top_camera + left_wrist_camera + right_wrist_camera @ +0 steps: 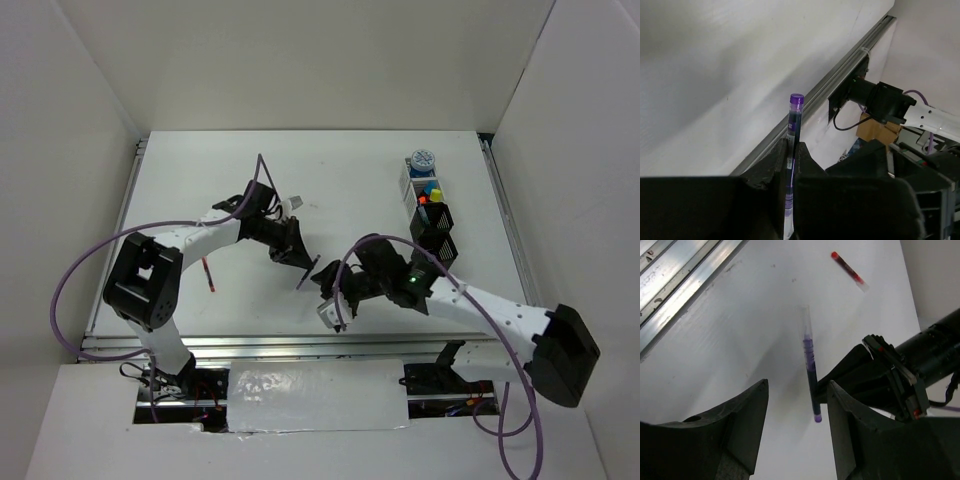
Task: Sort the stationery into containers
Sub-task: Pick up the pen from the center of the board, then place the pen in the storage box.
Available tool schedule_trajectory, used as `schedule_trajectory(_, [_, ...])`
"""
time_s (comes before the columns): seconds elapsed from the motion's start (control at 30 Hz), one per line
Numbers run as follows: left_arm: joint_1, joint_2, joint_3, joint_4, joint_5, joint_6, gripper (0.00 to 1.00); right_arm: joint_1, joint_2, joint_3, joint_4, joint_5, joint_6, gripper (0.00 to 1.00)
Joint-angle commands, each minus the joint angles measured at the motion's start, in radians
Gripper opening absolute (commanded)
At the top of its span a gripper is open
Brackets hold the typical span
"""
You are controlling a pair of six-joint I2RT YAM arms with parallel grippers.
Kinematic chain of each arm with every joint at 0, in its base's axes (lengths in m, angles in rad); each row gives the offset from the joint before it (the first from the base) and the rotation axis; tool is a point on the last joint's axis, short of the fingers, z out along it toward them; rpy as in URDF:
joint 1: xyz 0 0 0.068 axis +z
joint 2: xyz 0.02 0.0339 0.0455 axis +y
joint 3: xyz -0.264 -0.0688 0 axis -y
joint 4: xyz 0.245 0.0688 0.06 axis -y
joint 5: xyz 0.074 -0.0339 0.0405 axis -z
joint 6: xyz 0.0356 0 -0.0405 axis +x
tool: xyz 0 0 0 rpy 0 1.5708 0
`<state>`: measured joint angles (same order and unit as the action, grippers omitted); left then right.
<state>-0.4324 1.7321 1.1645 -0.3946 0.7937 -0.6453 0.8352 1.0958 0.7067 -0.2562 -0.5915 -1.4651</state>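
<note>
White table [340,190], white walls [300,60]; left claw [790,167] pinching purple pen [794,125].

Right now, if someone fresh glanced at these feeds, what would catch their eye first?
First, the purple pen pinched in the left gripper above mid-table, with the right gripper open and facing it, possibly for a handover. Next, a red pen lying alone on the table by the left arm. Then the row of mesh bins at the far right, with bright highlighter caps and a tape roll at its far end.
</note>
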Motion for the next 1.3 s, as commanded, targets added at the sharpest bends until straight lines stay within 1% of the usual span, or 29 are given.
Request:
schedule_trajectory(0.0, [0.001,-0.029,-0.022,0.028,0.059,-0.079,0.0,0.036,0.091,0.083,0.113,0.056,-0.078,0.57])
schedule_trajectory(0.2, [0.004,-0.039,-0.063,0.066,0.067,-0.12,0.0,0.068,0.162,0.114,0.129,0.082,-0.101,0.56])
schedule_trajectory(0.43, [0.003,-0.013,-0.052,0.077,0.088,-0.149,0.0,0.093,0.211,0.129,0.088,0.082,-0.116,0.55])
schedule_trajectory(0.53, [0.001,-0.006,-0.051,0.082,0.098,-0.155,0.0,0.105,0.231,0.152,0.046,0.07,-0.118,0.54])
schedule_trajectory(0.63, [-0.002,-0.005,-0.048,0.088,0.102,-0.162,0.0,0.11,0.259,0.162,0.038,0.065,-0.13,0.51])
schedule_trajectory(0.8, [-0.005,0.001,-0.051,0.102,0.104,-0.166,0.0,0.125,0.285,0.197,0.009,0.061,-0.165,0.41])
schedule_trajectory(0.9, [-0.005,0.003,-0.049,0.102,0.099,-0.165,0.0,0.134,0.297,0.217,-0.012,0.067,-0.17,0.33])
schedule_trajectory(0.93, [-0.005,0.003,-0.049,0.103,0.095,-0.163,0.0,0.134,0.297,0.218,-0.021,0.067,-0.17,0.27])
schedule_trajectory(1.0, [-0.003,0.001,-0.045,0.108,0.093,-0.162,0.0,0.139,0.296,0.217,-0.025,0.07,-0.167,0.21])
schedule_trajectory(1.03, [-0.002,0.001,-0.042,0.114,0.098,-0.162,0.01,0.137,0.291,0.218,-0.025,0.07,-0.164,0.13])
schedule_trajectory(1.07, [0.0,-0.002,-0.034,0.125,0.101,-0.162,0.23,0.137,0.289,0.218,-0.025,0.076,-0.158,0.1])
schedule_trajectory(1.1, [0.0,-0.005,-0.025,0.134,0.102,-0.156,0.38,0.139,0.285,0.22,-0.011,0.081,-0.111,0.06])
schedule_trajectory(1.13, [0.003,-0.018,-0.011,0.135,0.096,-0.133,0.77,0.133,0.27,0.221,-0.008,0.082,-0.081,0.03])
schedule_trajectory(1.17, [0.006,-0.028,-0.003,0.129,0.081,-0.119,0.97,0.127,0.26,0.223,-0.012,0.079,-0.036,0.01])
schedule_trajectory(1.2, [0.009,-0.04,0.004,0.108,0.058,-0.107,0.99,0.119,0.23,0.221,-0.014,0.075,-0.009,0.0])
schedule_trajectory(1.27, [0.032,-0.078,0.02,0.097,-0.008,-0.064,0.99,0.09,0.188,0.195,0.011,0.065,0.046,0.0])
